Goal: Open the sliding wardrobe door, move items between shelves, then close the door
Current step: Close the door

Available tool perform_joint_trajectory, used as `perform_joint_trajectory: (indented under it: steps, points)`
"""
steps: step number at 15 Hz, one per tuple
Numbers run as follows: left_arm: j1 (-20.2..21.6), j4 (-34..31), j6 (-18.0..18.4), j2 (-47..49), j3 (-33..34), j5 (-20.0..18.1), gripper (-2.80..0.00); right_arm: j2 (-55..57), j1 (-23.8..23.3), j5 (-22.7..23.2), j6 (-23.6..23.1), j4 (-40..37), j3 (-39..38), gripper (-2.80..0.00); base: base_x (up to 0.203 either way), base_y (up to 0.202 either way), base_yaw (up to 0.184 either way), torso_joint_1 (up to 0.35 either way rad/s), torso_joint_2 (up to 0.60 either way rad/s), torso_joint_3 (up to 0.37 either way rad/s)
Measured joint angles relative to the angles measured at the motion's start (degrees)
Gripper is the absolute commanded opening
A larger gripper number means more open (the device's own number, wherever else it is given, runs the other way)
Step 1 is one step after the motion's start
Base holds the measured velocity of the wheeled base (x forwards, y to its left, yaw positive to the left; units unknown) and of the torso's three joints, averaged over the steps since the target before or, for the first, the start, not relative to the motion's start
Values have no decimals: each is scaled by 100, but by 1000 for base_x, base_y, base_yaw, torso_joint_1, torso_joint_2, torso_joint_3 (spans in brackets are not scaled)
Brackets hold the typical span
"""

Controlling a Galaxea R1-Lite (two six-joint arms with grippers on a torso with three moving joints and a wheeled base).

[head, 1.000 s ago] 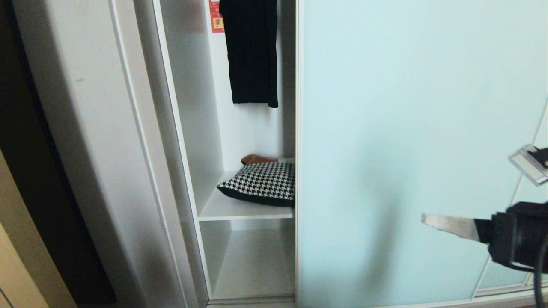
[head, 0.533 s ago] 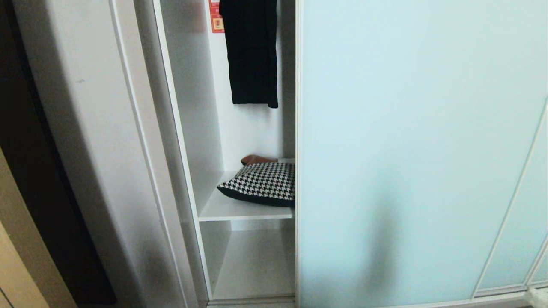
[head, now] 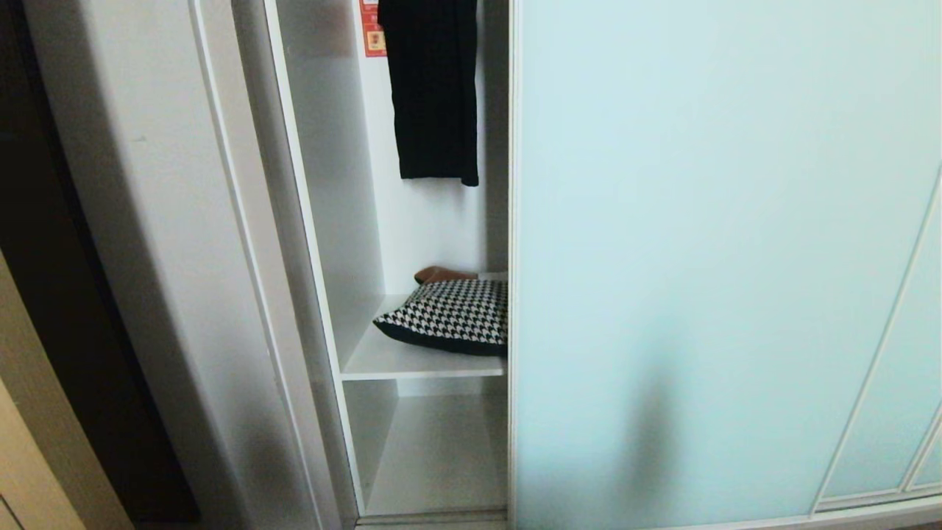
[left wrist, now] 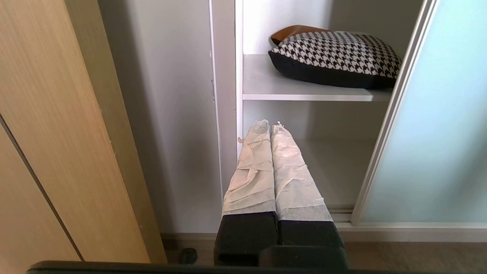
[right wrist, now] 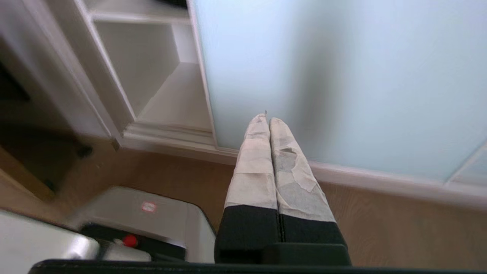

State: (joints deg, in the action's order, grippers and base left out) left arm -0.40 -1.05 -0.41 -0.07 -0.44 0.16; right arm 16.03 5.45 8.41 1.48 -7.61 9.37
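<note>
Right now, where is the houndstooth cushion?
In the head view the cushion lies on the middle shelf in the open left compartment, below the hanging black garment, its right end hidden behind the sliding door.

Black left gripper [left wrist: 270, 125], pale tape-wrapped tapering jaws.

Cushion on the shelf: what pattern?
Black-and-white houndstooth top, plain black edge; the cushion shows best in the left wrist view.

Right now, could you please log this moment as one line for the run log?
door: partly open | cushion: upper shelf | lower shelf: bare | left gripper: shut, empty | right gripper: shut, empty
</note>
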Motion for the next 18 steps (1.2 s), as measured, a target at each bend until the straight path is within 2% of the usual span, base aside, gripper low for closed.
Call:
perform_joint_trajectory:
  steps: [2, 4, 7, 11, 14, 16, 18]
  points:
    - [2, 0, 0, 0, 0, 0, -280, -30, -27, 2, -258, 654, -491, -280, 0, 0, 0, 0, 0, 0]
    - [0, 0, -2, 0, 0, 0, -280, -38, -31, -175, -89, 1478, -806, -280, 0, 0, 0, 0, 0, 0]
    - [0, 1, 0, 0, 0, -2, -280, -52, -51, -463, 53, 1310, -923, -280, 0, 0, 0, 0, 0, 0]
    - [0, 0, 0, 0, 0, 0, -280, -417, -517, -548, 33, 1146, -932, -280, 0, 0, 0, 0, 0, 0]
    - [0, 0, 0, 0, 0, -2, -280, -1119, -566, -575, 30, 1108, -934, -280, 0, 0, 0, 0, 0, 0]
    - [0, 1, 0, 0, 0, 0, -280, -1399, -570, -823, 149, 1025, -934, -280, 0, 0, 0, 0, 0, 0]
    - [0, 0, 0, 0, 0, 0, -280, -1522, -572, -894, 67, 937, -934, -280, 0, 0, 0, 0, 0, 0]
